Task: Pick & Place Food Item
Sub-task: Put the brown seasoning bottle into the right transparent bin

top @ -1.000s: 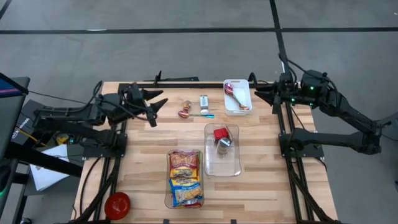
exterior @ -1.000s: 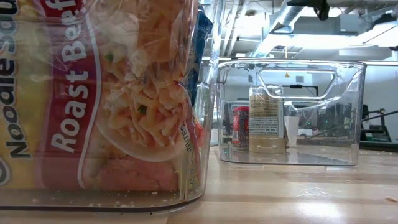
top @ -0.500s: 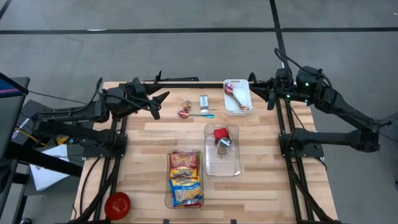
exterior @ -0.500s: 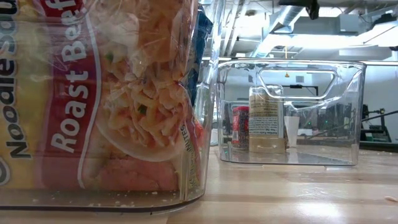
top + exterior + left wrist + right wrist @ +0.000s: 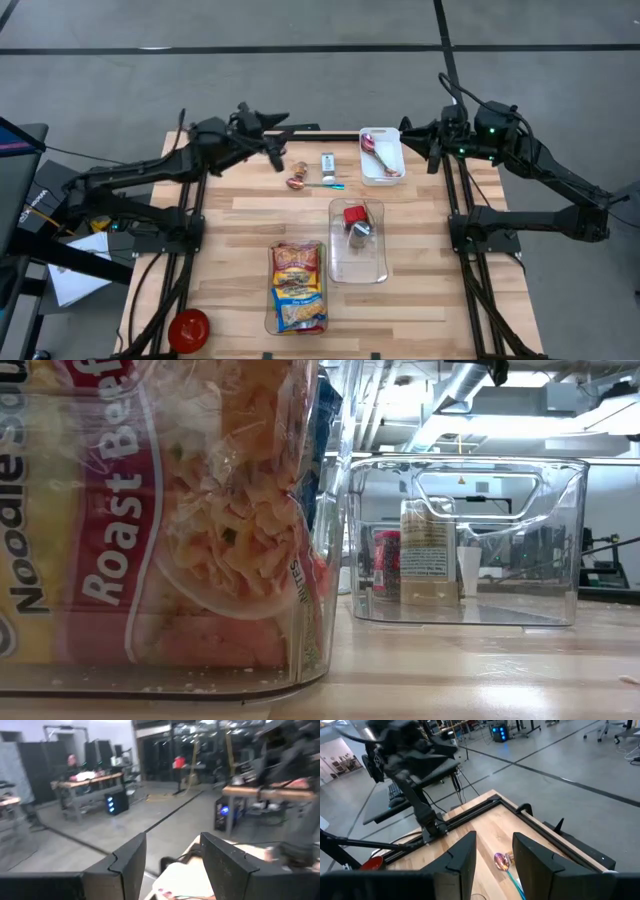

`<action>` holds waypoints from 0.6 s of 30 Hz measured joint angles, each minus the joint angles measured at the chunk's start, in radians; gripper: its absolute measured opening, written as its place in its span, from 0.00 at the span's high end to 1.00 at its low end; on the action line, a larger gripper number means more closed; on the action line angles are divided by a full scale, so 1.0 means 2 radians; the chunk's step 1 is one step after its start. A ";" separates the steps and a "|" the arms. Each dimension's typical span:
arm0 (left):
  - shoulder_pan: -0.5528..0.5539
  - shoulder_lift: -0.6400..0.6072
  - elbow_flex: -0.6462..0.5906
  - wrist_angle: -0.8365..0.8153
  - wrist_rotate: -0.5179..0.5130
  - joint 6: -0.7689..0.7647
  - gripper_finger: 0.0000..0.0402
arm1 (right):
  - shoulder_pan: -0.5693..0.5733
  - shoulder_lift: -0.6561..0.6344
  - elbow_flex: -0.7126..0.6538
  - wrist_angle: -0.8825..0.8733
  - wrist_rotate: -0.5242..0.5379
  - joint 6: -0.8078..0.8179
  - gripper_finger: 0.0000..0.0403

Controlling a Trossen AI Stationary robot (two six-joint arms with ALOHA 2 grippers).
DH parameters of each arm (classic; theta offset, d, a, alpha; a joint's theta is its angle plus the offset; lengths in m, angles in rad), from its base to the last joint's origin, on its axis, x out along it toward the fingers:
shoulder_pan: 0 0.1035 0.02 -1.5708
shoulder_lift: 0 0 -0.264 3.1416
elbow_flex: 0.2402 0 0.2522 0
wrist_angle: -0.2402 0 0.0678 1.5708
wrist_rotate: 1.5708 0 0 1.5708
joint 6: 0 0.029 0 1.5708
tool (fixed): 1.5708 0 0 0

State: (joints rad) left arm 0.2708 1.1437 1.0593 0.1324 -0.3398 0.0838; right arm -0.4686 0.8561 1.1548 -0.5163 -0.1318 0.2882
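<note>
Candy lies on table far below open left gripper.

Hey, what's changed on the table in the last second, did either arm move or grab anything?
The left gripper swung toward the table's far edge and inward, toward the small items there, open and empty. The right gripper shifted slightly inward beside the white tray, also empty. Noodle packets, clear bin and red lid stayed put.
</note>
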 joint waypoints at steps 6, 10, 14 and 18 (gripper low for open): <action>0.055 0.076 0.043 -0.054 -0.001 -0.042 0.55 | 0.000 0.000 0.007 -0.003 0.000 0.000 0.70; 0.087 0.130 0.052 -0.136 -0.001 -0.115 0.55 | 0.000 0.000 0.007 -0.004 0.000 0.004 0.70; 0.101 0.179 0.052 -0.178 -0.001 -0.177 0.55 | 0.000 0.000 0.007 -0.005 0.000 0.006 0.70; 0.103 0.222 0.052 -0.202 0.027 -0.232 0.55 | 0.000 0.000 0.007 -0.016 0.000 0.010 0.70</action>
State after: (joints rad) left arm 0.4759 1.5877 1.1629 -0.2715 -0.2858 -0.3805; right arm -0.4679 0.8556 1.1698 -0.5485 -0.1318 0.3073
